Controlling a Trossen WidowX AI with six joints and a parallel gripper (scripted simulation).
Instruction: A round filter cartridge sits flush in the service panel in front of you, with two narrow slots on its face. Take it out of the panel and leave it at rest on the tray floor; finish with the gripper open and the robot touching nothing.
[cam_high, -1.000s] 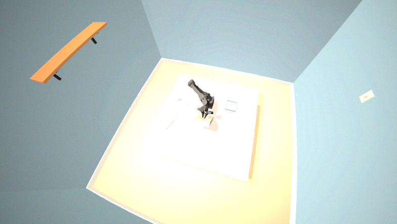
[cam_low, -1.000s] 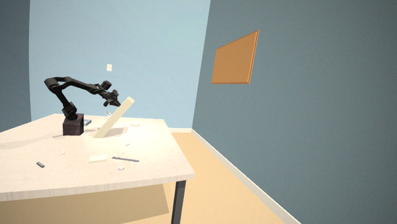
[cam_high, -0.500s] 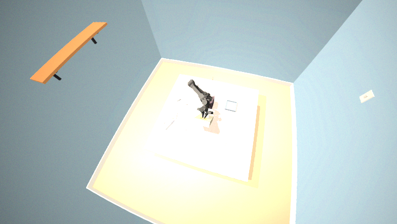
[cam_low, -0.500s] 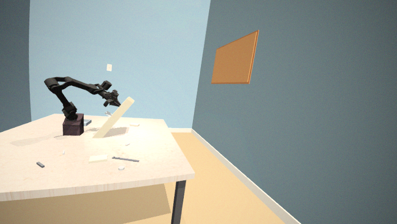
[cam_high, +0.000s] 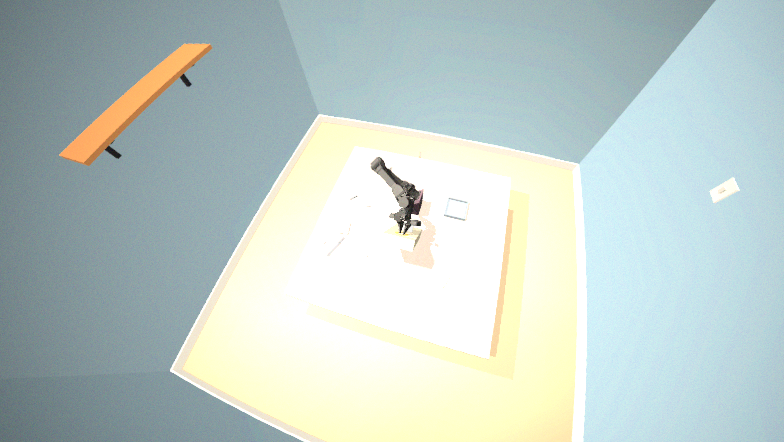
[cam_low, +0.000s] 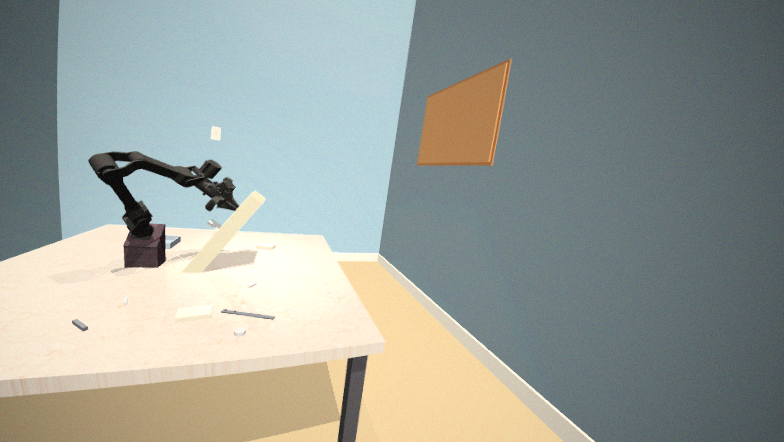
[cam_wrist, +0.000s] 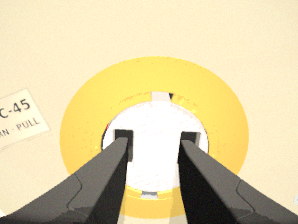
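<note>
The round white filter cartridge (cam_wrist: 156, 167) sits in a yellow ring (cam_wrist: 80, 132) on the tilted cream service panel (cam_low: 225, 233) (cam_wrist: 45, 45). Its face has two dark upright slots. My gripper (cam_high: 403, 232) (cam_low: 237, 209) (cam_wrist: 153, 148) is partly open with nothing between its fingers. Its two fingertips overlap the lower parts of the slots in the wrist view, one over each. How far they reach into the slots cannot be told. The grey-blue tray (cam_high: 446, 208) (cam_low: 172, 241) lies on the table beside the robot base, with no cartridge visible in it.
A label (cam_wrist: 22, 117) is on the panel, left of the ring. On the table (cam_low: 307, 329) are a cream block (cam_low: 193, 313), a dark bar (cam_low: 249, 314), a small white disc (cam_low: 239, 332), a small dark block (cam_low: 80, 325) and another pale block (cam_low: 265, 246) beyond the panel.
</note>
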